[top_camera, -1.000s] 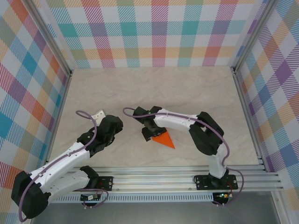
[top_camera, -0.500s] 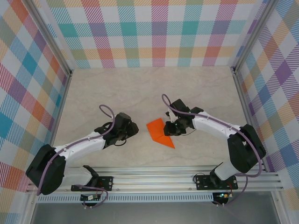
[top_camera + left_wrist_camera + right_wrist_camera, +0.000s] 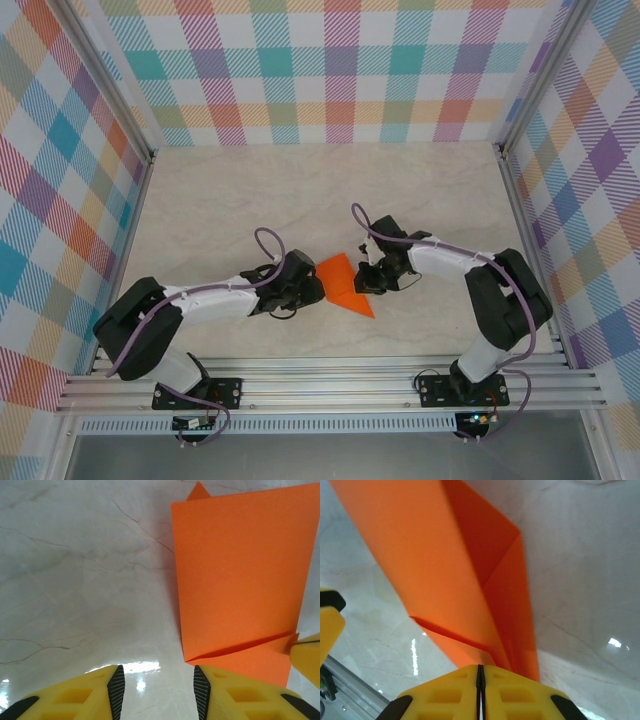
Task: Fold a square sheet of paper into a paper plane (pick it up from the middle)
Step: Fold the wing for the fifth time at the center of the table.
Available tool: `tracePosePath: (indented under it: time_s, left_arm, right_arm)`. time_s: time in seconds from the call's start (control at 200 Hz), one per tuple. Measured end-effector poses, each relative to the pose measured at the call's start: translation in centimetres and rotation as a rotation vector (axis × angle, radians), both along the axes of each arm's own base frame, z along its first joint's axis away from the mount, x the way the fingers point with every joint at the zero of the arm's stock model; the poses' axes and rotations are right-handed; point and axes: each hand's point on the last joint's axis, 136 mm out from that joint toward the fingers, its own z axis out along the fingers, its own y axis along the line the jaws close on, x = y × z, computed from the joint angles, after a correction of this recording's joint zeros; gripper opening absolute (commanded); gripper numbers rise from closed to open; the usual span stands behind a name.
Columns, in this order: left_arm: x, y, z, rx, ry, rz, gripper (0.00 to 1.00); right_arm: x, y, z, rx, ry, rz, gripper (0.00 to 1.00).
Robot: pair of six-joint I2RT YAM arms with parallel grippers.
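The orange sheet of paper [image 3: 338,283], partly folded into a pointed wedge, lies flat on the marble table between both arms. My right gripper [image 3: 369,281] sits low at its right edge. In the right wrist view that gripper [image 3: 480,672] is shut, with the layered fold of the paper [image 3: 445,565] running into its closed tips. My left gripper [image 3: 317,292] rests at the paper's left edge. In the left wrist view it [image 3: 158,692] is open over bare table, nothing between its pads, and the paper [image 3: 240,570] lies just right of its right finger.
Checkered walls [image 3: 340,70] close in the marble table [image 3: 250,200] at the back and both sides. An aluminium rail [image 3: 330,385] with the arm bases runs along the near edge. Open table lies behind the paper.
The right arm came off the top of the paper, swung to its right side and shut on that edge. The left arm stretched rightward until its open gripper reached the paper's left edge.
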Motion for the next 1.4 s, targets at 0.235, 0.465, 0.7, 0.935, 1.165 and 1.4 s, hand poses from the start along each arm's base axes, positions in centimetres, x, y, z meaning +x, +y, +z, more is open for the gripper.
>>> tracePosePath:
  time_s: [0.235,0.465,0.7,0.935,1.165,1.4]
  left_arm:
    - [0.0,-1.8,-0.5,-0.017,0.016,-0.012,0.47]
    - [0.4,-2.5,-0.6,-0.042,0.021,0.008,0.54]
    - [1.2,-4.5,-0.4,-0.095,0.013,0.014,0.57]
    - [1.9,-6.3,-0.2,-0.142,0.005,0.008,0.57]
    - [2.3,-6.6,0.0,-0.161,0.001,0.029,0.63]
    - [2.6,-5.9,2.2,-0.203,-0.057,0.064,0.70]
  right_arm:
    - [1.1,-0.9,-1.4,0.001,0.005,-0.030,0.11]
    - [1.1,-1.4,-2.3,0.036,0.033,-0.051,0.12]
    - [1.1,-1.3,-2.3,0.058,0.037,-0.053,0.12]
    - [1.1,-1.2,-2.3,0.063,0.038,-0.048,0.12]
    - [1.1,-1.2,-2.3,0.062,0.038,-0.048,0.13]
    - [1.1,-1.2,-2.3,0.062,0.038,-0.048,0.13]
